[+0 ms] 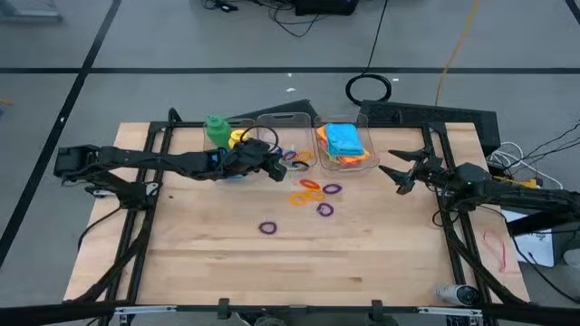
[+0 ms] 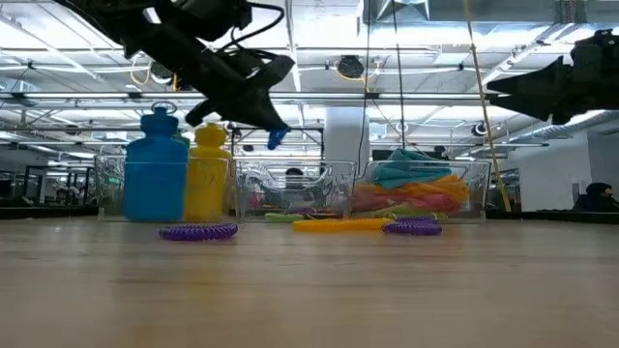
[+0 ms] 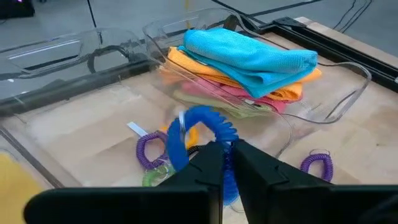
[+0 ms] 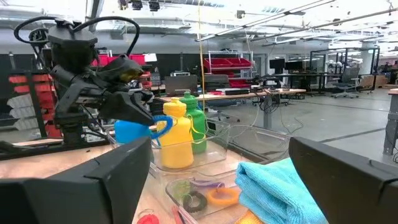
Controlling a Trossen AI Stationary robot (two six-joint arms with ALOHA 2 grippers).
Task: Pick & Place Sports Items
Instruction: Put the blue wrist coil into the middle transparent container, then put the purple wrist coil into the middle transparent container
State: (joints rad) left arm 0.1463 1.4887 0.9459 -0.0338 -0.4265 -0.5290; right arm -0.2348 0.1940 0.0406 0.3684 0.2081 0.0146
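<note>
No writing is legible anywhere. The left bin (image 1: 237, 136) holds the green, yellow and blue bottles (image 2: 182, 177). Above the middle bin (image 1: 292, 138), which holds a few rings (image 4: 207, 194), the left gripper (image 3: 226, 163) is clamped on a blue coil ring (image 3: 200, 130). The right bin (image 1: 347, 149) holds the folded cloths (image 3: 249, 65); the green one is seemingly buried lowest. Loose rings (image 1: 313, 192) lie on the table (image 1: 227, 263). The right gripper (image 1: 396, 172) hovers spread wide, holding nothing.
</note>
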